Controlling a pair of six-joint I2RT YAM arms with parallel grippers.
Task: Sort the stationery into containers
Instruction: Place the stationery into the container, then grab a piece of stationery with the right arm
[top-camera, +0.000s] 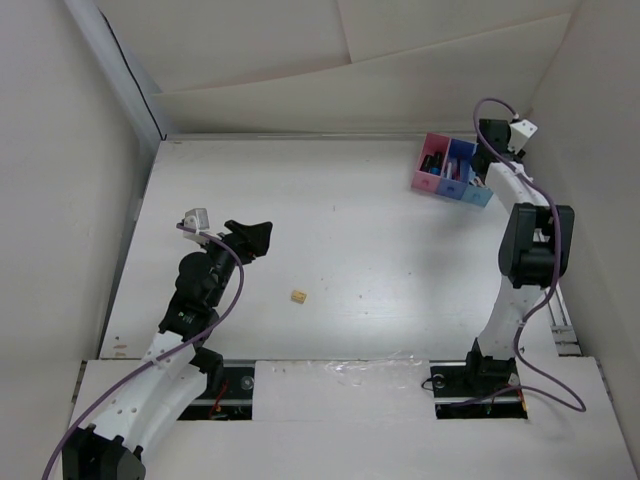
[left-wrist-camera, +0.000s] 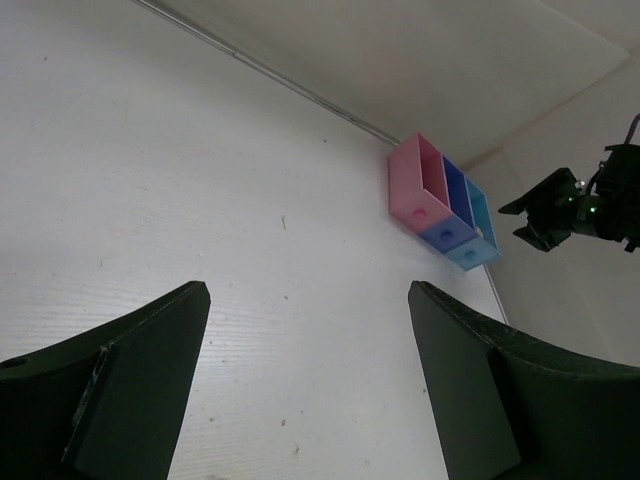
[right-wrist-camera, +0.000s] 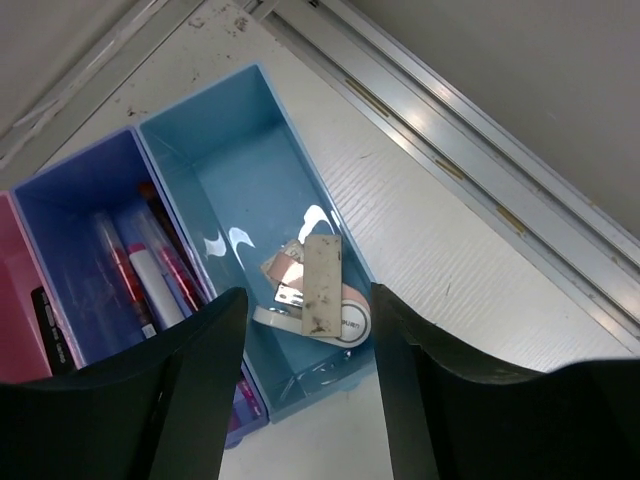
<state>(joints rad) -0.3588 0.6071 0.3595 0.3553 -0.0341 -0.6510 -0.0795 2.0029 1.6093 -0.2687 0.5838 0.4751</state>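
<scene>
The pens (right-wrist-camera: 150, 275) lie in the blue bin (right-wrist-camera: 70, 200). Their long axis follows the bin's length, running upper left to lower right in the right wrist view, with mostly clear or pink ends toward the far wall. Beside it, the light blue bin (right-wrist-camera: 230, 150) holds a flat beige block (right-wrist-camera: 322, 280), which rests across a whitish rounded piece (right-wrist-camera: 310, 322) (its lettering is too small to read). The pink bin (right-wrist-camera: 15, 300) is cut off at the frame's edge and shows only something dark inside.

The right gripper (right-wrist-camera: 308, 295) hangs directly above the light blue bin. Its fingers are spread and hold nothing.

The top view alone shows one small beige eraser (top-camera: 299, 296) lying loose on the table (top-camera: 380, 250). It is near the middle, well apart from the bins at the far right corner. In that view the three joined bins run pink, blue, light blue from left to right, and the row is slightly skewed.

The left gripper (left-wrist-camera: 308, 290) is over the left side of the table with its jaws wide apart and empty. Its camera looks across bare tabletop toward the bins and does not catch the loose eraser.
</scene>
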